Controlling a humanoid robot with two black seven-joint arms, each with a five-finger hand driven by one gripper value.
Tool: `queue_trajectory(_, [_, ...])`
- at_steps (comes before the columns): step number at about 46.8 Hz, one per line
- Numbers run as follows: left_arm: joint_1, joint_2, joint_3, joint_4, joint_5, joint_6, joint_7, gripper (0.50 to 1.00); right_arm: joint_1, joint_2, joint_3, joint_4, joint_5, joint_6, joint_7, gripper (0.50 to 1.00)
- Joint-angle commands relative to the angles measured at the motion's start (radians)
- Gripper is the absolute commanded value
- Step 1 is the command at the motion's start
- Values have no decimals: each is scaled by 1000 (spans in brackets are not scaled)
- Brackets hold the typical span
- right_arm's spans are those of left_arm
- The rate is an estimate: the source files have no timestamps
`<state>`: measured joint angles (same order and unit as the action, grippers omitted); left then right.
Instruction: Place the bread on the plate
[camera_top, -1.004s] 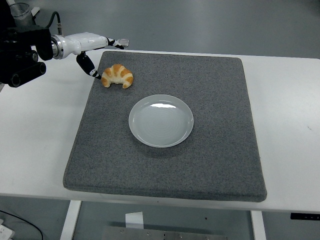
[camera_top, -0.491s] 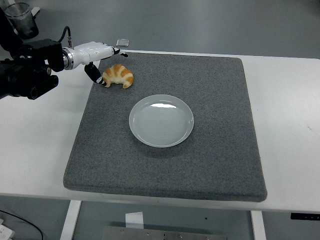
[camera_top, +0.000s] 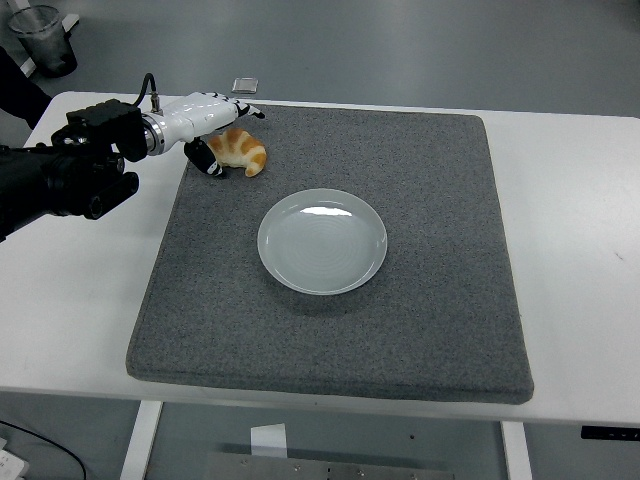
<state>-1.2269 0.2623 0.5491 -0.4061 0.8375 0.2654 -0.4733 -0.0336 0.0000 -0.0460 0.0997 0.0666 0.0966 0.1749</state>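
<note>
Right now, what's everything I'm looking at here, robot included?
croissant: one, golden brown, far left corner of the mat
plate: one, pale grey-white, middle of the mat, nothing on it
mat: one, dark grey, covering the table's centre
table: one, white
bin: one, dark, on the floor, top left
left hand: one, white with black fingertips, over the croissant's left end, on a black arm; grasp unclear

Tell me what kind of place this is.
Probably a robotics lab or test bench, not a kitchen: a white table on a grey floor, a grey foam mat holding only a croissant and an empty plate.
</note>
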Motion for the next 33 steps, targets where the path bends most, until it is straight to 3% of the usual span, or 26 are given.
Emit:
queue_trajectory(1, [12, -1, 0, 0, -2, 15, 2, 977, 0, 0, 0, 0, -1, 0, 0, 932])
queue_trajectory(20, [21, -17, -1, 1, -18, 72, 36, 941, 0, 0, 0, 0, -1, 0, 0, 932])
queue_trajectory(33, [21, -46, -5, 1, -74, 81, 113, 913, 0, 0, 0, 0, -1, 0, 0, 932])
